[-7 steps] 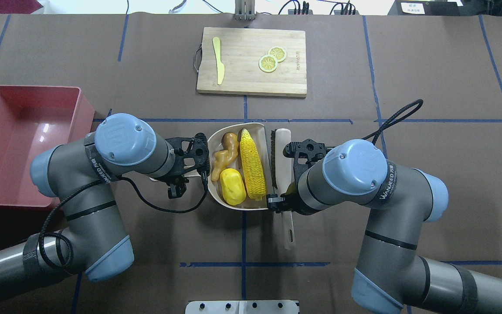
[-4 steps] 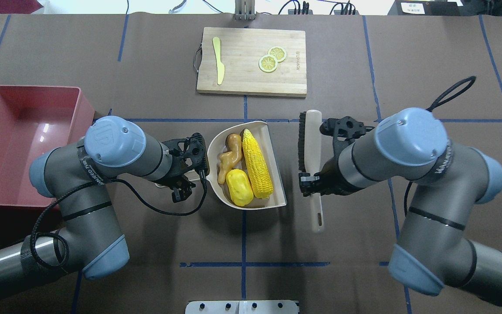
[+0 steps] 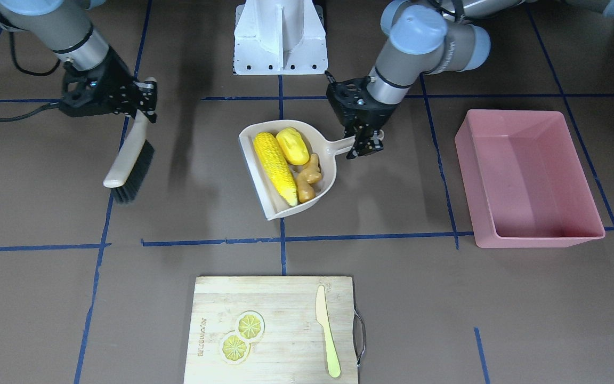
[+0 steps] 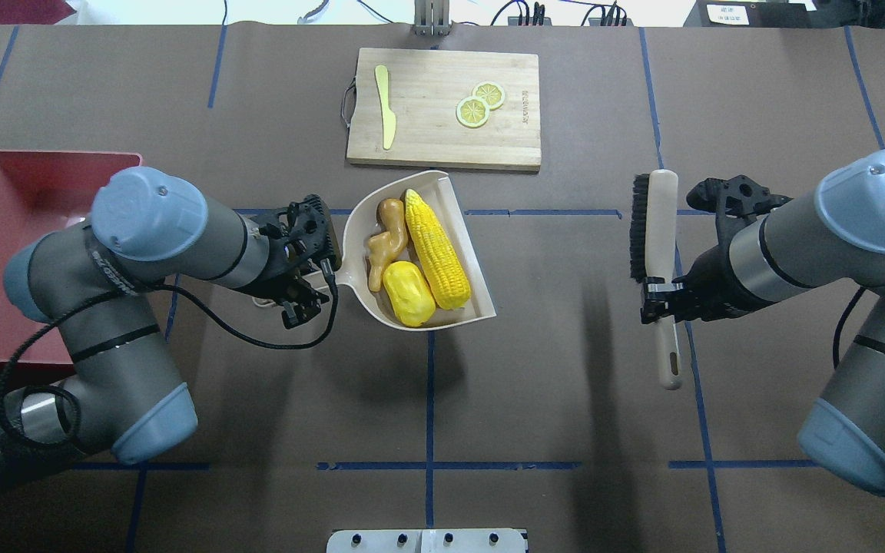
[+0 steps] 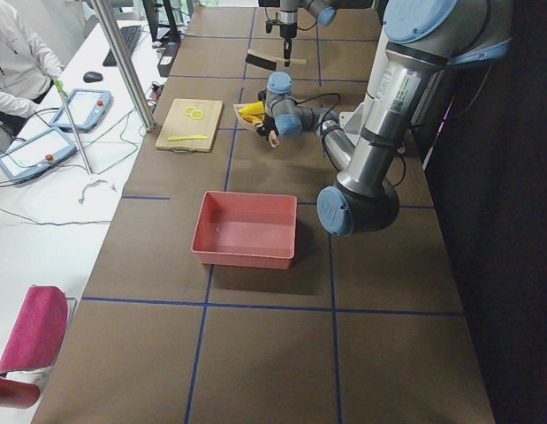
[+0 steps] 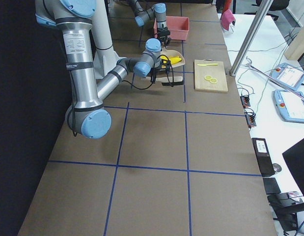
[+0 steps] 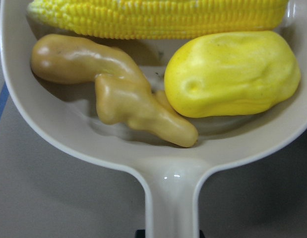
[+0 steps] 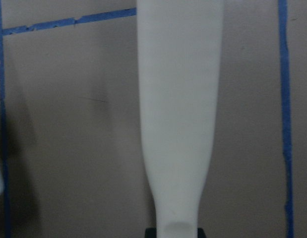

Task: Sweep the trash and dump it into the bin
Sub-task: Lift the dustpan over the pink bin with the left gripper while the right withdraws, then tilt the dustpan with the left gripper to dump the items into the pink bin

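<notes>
My left gripper (image 4: 318, 278) is shut on the handle of the beige dustpan (image 4: 481, 306), which seems to be held just above the table. In the pan lie the yellow corn cob (image 4: 436, 250), the yellow potato-like lump (image 4: 409, 293) and the tan ginger root (image 4: 382, 244). The left wrist view shows the corn (image 7: 158, 17), lump (image 7: 232, 74) and ginger (image 7: 123, 94) close up. The pink bin (image 4: 20, 192) stands at the left, partly behind my left arm. My right gripper (image 4: 661, 296) is shut on the brush (image 4: 659, 223) far to the right. The brush handle (image 8: 178, 114) runs down the middle of the right wrist view.
A wooden cutting board (image 4: 442, 146) with a pale yellow knife (image 4: 386, 107) and two lemon slices (image 4: 479, 104) lies just beyond the dustpan. Blue tape lines cross the brown table. The bin (image 3: 531, 176) holds nothing.
My right arm has carried the brush well to the right, away from the dustpan. My left gripper has moved the loaded dustpan a little left and farther from me.
</notes>
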Controlling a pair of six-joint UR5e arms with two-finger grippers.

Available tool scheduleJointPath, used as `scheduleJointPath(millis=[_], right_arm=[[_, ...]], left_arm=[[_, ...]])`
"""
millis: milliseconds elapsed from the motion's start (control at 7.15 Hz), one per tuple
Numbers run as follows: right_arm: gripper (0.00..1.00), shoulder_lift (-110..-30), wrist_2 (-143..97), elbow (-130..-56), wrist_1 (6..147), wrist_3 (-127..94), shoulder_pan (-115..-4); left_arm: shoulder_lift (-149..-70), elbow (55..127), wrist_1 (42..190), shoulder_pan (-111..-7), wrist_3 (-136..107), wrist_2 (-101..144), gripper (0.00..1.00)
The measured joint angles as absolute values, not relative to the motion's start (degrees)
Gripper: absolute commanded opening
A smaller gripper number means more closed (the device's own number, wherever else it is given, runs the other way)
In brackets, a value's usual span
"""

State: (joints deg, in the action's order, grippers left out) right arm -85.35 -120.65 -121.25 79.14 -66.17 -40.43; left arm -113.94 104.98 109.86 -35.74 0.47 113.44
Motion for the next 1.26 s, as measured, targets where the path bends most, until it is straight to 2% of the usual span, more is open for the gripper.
scheduleJointPath(millis=[419, 699, 978, 1258], right_arm=[[0.01, -93.65, -120.78, -122.03, 78.79, -55.47, -44.05], [0.01, -94.82, -120.78, -121.76, 78.76, -53.18, -45.08], [0.01, -94.86, -120.74, -121.39, 78.77, -52.79, -45.29], [0.01, -94.88, -120.63, -120.85, 78.77, -52.74, -45.29]], left_arm=[[-103.87, 112.05, 109.86, -48.06, 3.29, 122.36, 0.05], [-96.61, 114.17, 110.02, -57.30, 8.84, 127.89, 0.05], [-90.17, 113.80, 110.03, -67.69, 16.67, 134.10, 0.06], [-85.54, 110.33, 109.96, -76.96, 24.71, 137.16, 0.06]])
